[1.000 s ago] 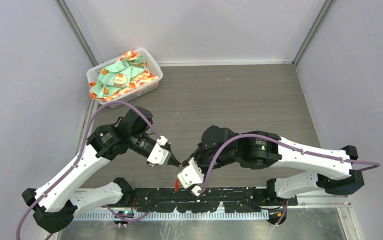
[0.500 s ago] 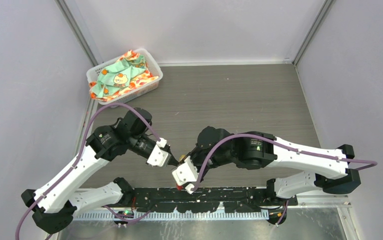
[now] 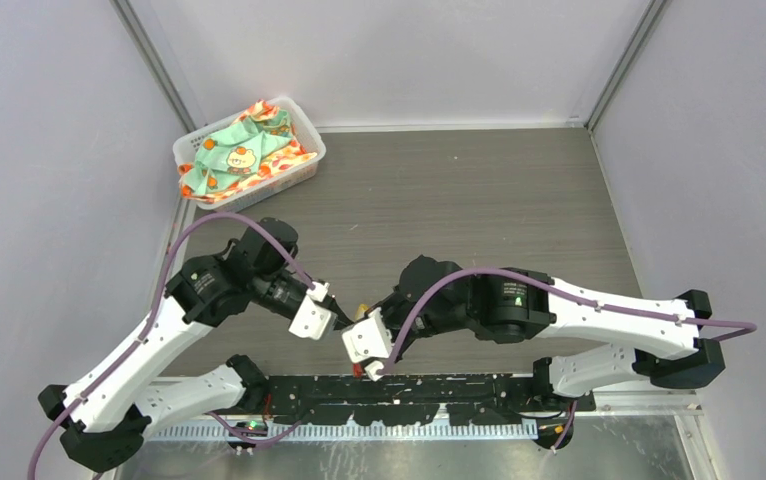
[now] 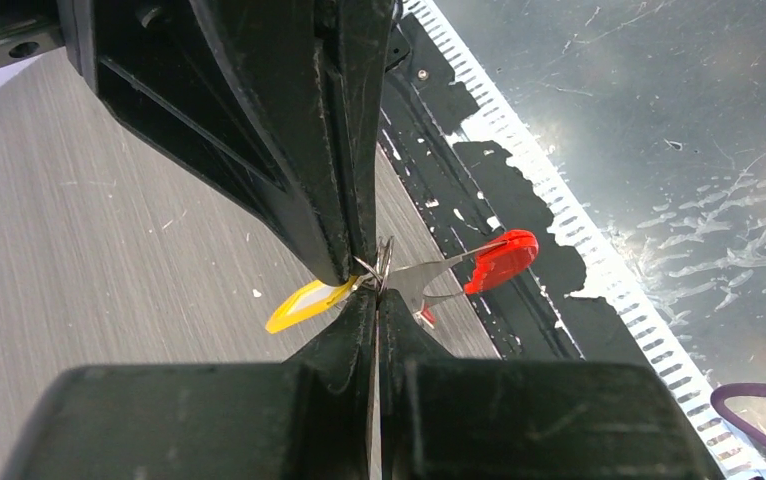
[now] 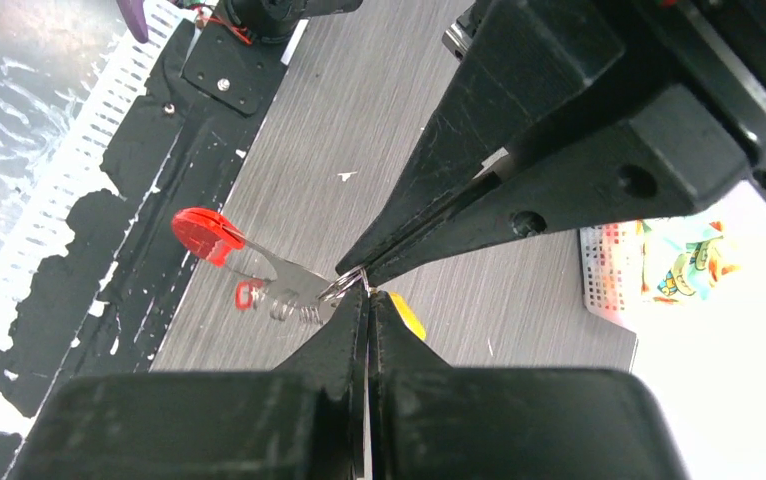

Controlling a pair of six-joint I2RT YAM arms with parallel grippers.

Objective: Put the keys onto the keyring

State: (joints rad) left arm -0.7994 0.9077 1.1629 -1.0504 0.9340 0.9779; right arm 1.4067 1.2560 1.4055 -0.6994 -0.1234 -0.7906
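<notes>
My two grippers meet tip to tip well above the table's near edge. The left gripper [image 3: 339, 323] [image 4: 376, 289] and the right gripper [image 3: 349, 330] [image 5: 366, 291] are both shut on a small silver wire ring, the keyring [image 4: 382, 262] [image 5: 343, 285]. A key with a red head [image 4: 501, 262] [image 5: 204, 232] hangs from it by its silver blade. The yellow key [image 4: 304, 304] [image 5: 408, 313] sticks out beside the right gripper's finger; how it joins the ring is hidden. A short silver coil with a red end [image 5: 277, 303] shows under the blade.
A white basket [image 3: 306, 163] of coloured cloth stands at the back left. A black perforated rail [image 3: 459, 395] runs along the near edge, with bare metal sheet beyond it. Grey walls close in the left, right and back.
Both grippers have shifted slightly left together, still pinched tip to tip. Both stay shut throughout.
</notes>
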